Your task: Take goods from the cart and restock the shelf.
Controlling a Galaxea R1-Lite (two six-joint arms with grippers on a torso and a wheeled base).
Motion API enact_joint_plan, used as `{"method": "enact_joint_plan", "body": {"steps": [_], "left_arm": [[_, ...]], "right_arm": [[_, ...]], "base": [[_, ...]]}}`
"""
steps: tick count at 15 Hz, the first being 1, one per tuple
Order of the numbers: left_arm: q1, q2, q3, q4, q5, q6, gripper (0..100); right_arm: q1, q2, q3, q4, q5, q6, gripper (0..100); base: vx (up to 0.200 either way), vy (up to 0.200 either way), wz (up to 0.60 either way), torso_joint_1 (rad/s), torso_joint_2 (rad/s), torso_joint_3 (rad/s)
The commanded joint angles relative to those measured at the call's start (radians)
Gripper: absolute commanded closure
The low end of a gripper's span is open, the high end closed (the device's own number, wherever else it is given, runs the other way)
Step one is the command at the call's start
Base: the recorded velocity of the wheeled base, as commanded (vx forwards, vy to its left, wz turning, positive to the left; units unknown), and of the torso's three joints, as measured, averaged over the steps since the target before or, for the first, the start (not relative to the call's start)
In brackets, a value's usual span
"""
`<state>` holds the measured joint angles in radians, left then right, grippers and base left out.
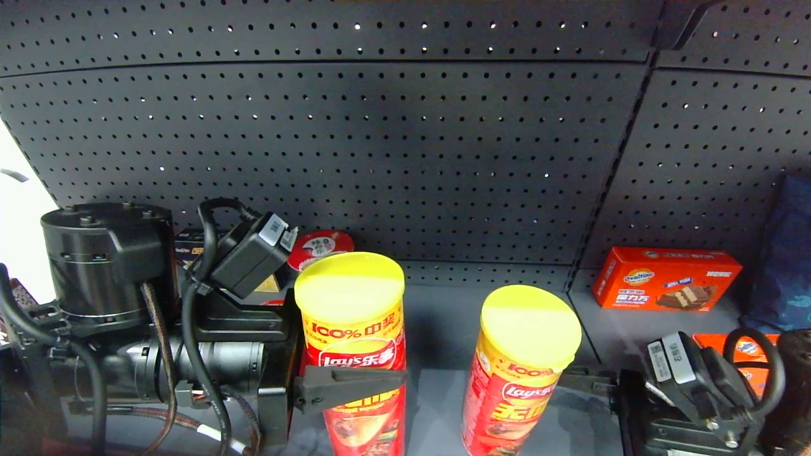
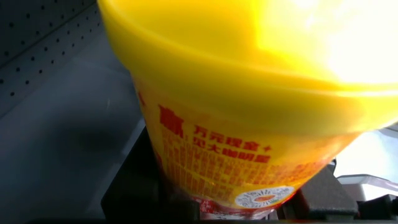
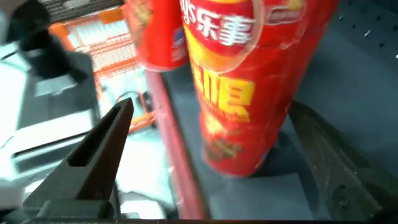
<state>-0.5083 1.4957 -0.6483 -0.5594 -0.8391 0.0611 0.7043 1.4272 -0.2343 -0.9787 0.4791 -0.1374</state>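
Note:
Of two red chip cans with yellow lids, only the right one stands on the grey shelf (image 1: pixel 437 316). My left gripper (image 1: pixel 355 380) is shut on the left can (image 1: pixel 351 335), one finger (image 1: pixel 348 383) crossing its front. In the left wrist view that can (image 2: pixel 249 112) rises close up between the dark fingers. The right can (image 1: pixel 519 373) stands a little further right. My right gripper (image 3: pixel 217 143) is open beside the right can (image 3: pixel 249 93), off to its right. In the head view the right gripper (image 1: pixel 570 415) comes in from the right.
A black pegboard wall (image 1: pixel 380 158) backs the shelf. A red-lidded cup (image 1: pixel 320 247) sits behind the left can. An orange box (image 1: pixel 665 278) lies at the back right, a dark blue bag (image 1: pixel 782 253) beside it and another orange pack (image 1: pixel 741 348) nearer.

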Motion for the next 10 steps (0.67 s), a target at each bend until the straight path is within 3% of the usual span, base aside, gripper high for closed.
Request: {"method": "enact_joint_plan", "body": {"steps": [1,3,5,10], "left_arm": [[0.001,0.0,-0.005,-0.001,0.0,0.0,100],[0.002,-0.003,-0.004,-0.001,0.0,0.0,100],[0.004,-0.003,-0.002,-0.001,0.0,0.0,100],[0.005,-0.002,-0.017,0.001,0.02,-0.001,100]], "right_arm": [[0.024,-0.229,-0.056,0.229,-0.001,-0.001,0],[0.023,-0.361,-0.151,0.468,-0.047,-0.001,0],[0.026,-0.436,-0.218,0.612,-0.134,0.002,0],[0.018,-0.504,-0.206,0.661,-0.244,0.004,0]], "base": [[0.0,0.0,0.0,0.0,0.0,0.0],[0.0,0.0,0.0,0.0,0.0,0.0],[0.0,0.0,0.0,0.0,0.0,0.0],[0.0,0.0,0.0,0.0,0.0,0.0]]}}
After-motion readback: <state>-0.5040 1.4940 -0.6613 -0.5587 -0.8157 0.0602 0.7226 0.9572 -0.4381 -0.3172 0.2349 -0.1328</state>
